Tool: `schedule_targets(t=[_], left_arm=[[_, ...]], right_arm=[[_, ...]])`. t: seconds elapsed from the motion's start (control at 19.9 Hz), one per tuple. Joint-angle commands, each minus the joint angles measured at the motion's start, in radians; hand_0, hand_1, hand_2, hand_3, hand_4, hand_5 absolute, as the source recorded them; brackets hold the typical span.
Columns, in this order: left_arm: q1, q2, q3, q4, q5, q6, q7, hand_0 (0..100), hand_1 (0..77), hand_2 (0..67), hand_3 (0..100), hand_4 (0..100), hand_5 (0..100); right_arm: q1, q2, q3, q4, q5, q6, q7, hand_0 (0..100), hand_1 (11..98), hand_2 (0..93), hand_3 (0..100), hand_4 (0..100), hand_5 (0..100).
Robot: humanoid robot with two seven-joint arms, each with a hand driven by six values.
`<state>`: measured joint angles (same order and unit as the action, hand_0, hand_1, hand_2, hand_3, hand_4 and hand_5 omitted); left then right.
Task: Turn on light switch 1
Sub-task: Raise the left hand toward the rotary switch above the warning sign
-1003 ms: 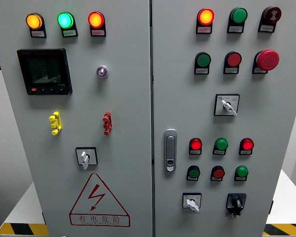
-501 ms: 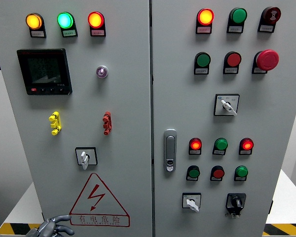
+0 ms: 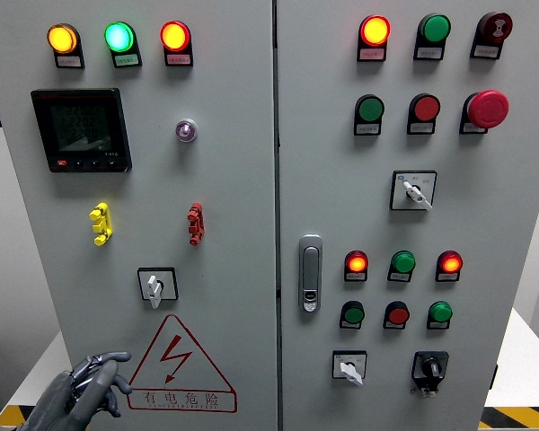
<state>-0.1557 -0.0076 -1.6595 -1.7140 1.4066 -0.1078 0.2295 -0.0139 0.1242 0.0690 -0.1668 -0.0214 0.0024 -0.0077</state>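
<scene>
A grey control cabinet (image 3: 234, 180) fills the head view. On its left door a yellow toggle switch (image 3: 100, 224) and a red toggle switch (image 3: 195, 224) sit side by side below a black display (image 3: 81, 130). A white rotary selector (image 3: 154, 286) is under them. I cannot tell which one is switch 1. My left hand (image 3: 94, 382) shows at the lower left, well below the yellow toggle. Its fingers (image 3: 114, 358) are loosely spread toward the door and hold nothing. The right hand is out of view.
Orange, green and red lamps (image 3: 119, 37) glow at the top left. The right door carries several buttons, a red emergency stop (image 3: 487, 109), selectors and a chrome door handle (image 3: 310, 273). A red warning triangle (image 3: 177, 364) sits beside my hand.
My left hand has come up from below the picture's edge and now stands higher in front of the left door, beside the warning triangle. Nothing on the panel has changed.
</scene>
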Motion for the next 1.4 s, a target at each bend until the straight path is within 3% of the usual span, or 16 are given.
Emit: schedule_targets(t=[0.0, 0.1, 0.35, 0.5, 0.6, 1.0, 1.15, 1.35], left_arm=[[-0.053, -0.002, 0.004, 0.007, 0.002, 0.042, 0.046, 0, 42.1, 35.3, 75, 92, 78], [-0.08, 0.001, 0.007, 0.005, 0.005, 0.042, 0.077, 0, 44.2, 36.6, 77, 94, 81], [-0.134, -0.017, 0.035, 0.004, 0.012, 0.066, 0.134, 0, 46.2, 38.1, 79, 96, 84], [-0.182, -0.026, 0.092, 0.008, 0.015, 0.172, 0.158, 0, 46.6, 38.7, 80, 97, 85], [-0.199, -0.035, 0.103, 0.008, 0.018, 0.2, 0.18, 0, 47.3, 39.3, 81, 98, 85], [-0.202, -0.023, 0.101, 0.008, 0.037, 0.223, 0.208, 0, 47.2, 40.2, 82, 98, 83], [-0.209, -0.023, 0.103, 0.01, 0.075, 0.255, 0.209, 0, 47.1, 40.7, 82, 99, 83], [-0.246, -0.023, 0.104, 0.011, 0.077, 0.267, 0.248, 0, 47.8, 41.4, 82, 99, 82]], right_arm=[[0.0, -0.0015, 0.0, 0.0, 0.0, -0.001, 0.0, 0, 19.6, 0.0, 19, 19, 11], [0.0, -0.0014, 0.0, 0.001, 0.001, -0.001, 0.0, 0, 19.6, 0.0, 19, 19, 11], [0.0, -0.0014, 0.0, 0.0, 0.001, 0.001, 0.0, 0, 19.7, 0.0, 19, 19, 11], [0.0, 0.0001, 0.0, 0.0, 0.0, 0.001, 0.0, 0, 19.6, 0.0, 19, 19, 11], [0.0, 0.0001, 0.0, 0.0, 0.0, -0.001, 0.0, 0, 19.6, 0.0, 19, 19, 11], [0.0, 0.0001, 0.0, 0.0, 0.0, 0.001, 0.0, 0, 19.6, 0.0, 19, 19, 11], [0.0, 0.0001, 0.0, 0.001, 0.0, 0.001, 0.0, 0, 19.6, 0.0, 19, 19, 11], [0.0, -0.0014, 0.0, 0.0, 0.0, -0.001, 0.0, 0, 19.6, 0.0, 19, 19, 11]])
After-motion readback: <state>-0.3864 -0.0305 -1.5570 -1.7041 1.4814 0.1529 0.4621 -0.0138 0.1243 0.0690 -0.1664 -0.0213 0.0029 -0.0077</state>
